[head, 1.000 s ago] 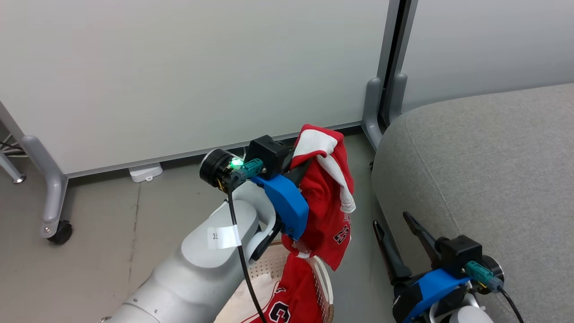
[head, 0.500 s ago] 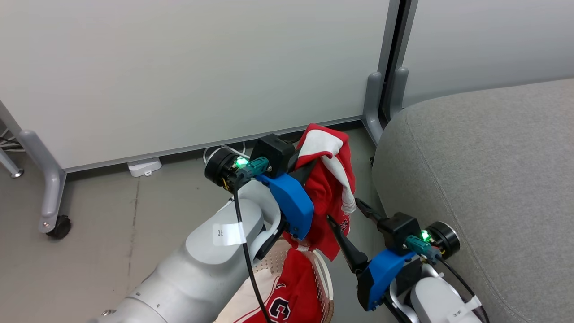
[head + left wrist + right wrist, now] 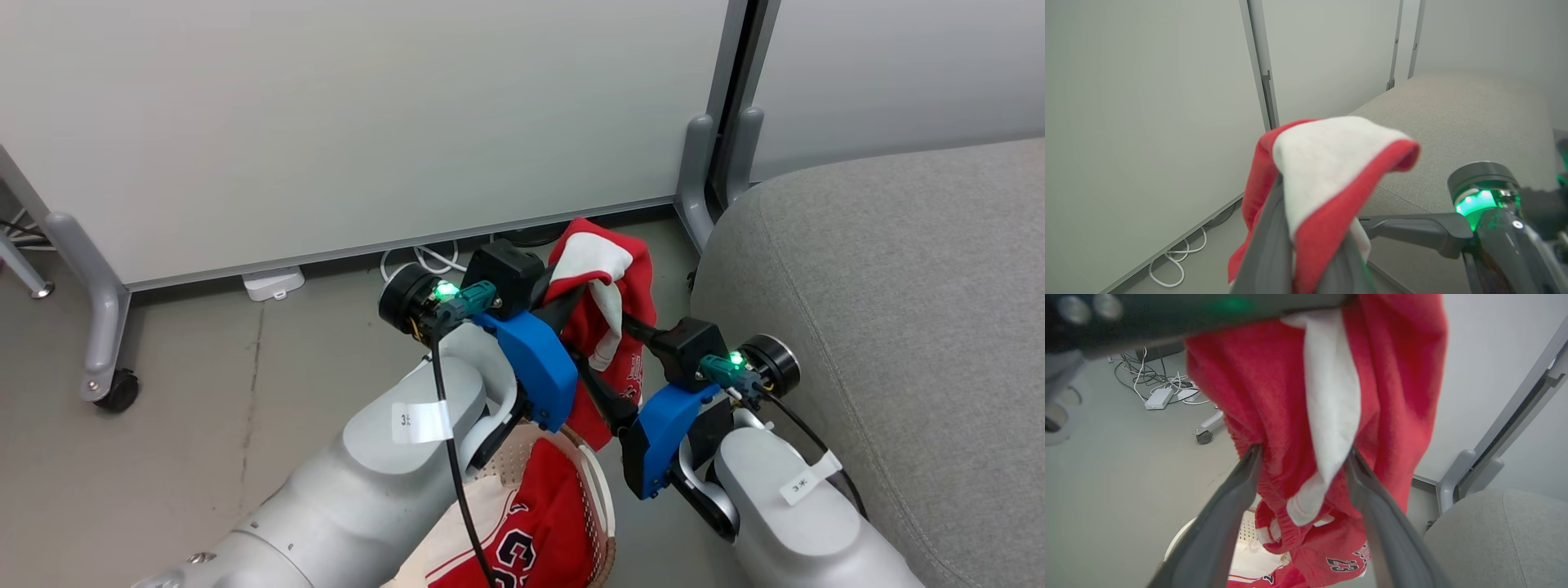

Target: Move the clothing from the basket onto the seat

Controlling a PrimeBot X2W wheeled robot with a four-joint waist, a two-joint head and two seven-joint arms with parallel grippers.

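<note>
Right claw [image 3: 1303, 451] now astride clothing [image 3: 630, 273]

Grey floor [image 3: 204, 408], white wheeled partitions [image 3: 326, 122], poss. pwr adapter [image 3: 273, 283].

red shorts [image 3: 1267, 400]: "23", blk/wht
lower jersey [image 3: 543, 527]: big "C", rest cut off
L forearm sticker [image 3: 418, 421]: "3…" partial
R forearm sticker [image 3: 805, 483]: "3…" partial

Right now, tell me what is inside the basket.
Inside the basket lie a red jersey with black-and-white lettering and a pale garment beside it. The left forearm covers the basket's left half, so what lies there or underneath cannot be seen.
</note>
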